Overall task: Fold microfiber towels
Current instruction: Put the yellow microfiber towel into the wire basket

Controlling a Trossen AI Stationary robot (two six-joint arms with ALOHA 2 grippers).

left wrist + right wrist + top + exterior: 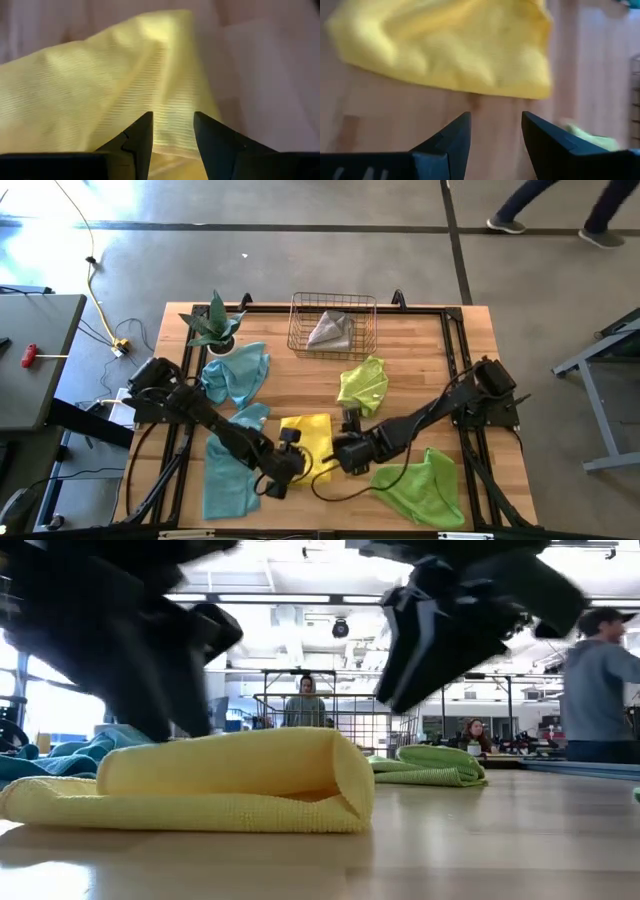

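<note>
A yellow towel [310, 438] lies folded over on itself at the near middle of the wooden tabletop [420, 350], its rounded fold plain in the low view [230, 780]. The left hand [288, 470] hovers at its near left edge, fingers [142, 137] parted with yellow cloth showing in the gap beyond them, gripping nothing. The right hand [338, 455] sits just beside the towel's right edge, its fingers [455, 140] spread over bare wood, empty, the yellow cloth [445, 45] a little ahead of them. Near the front, a teal towel [222, 470] lies to the left and a lime green towel [420, 485] to the right. Farther back lie a second teal towel [238, 372] and a second lime green one [365, 383]. At the far edge a grey towel [332, 330] rests in a wire basket [296, 320], with a potted plant [215, 325] at the far left corner.
</note>
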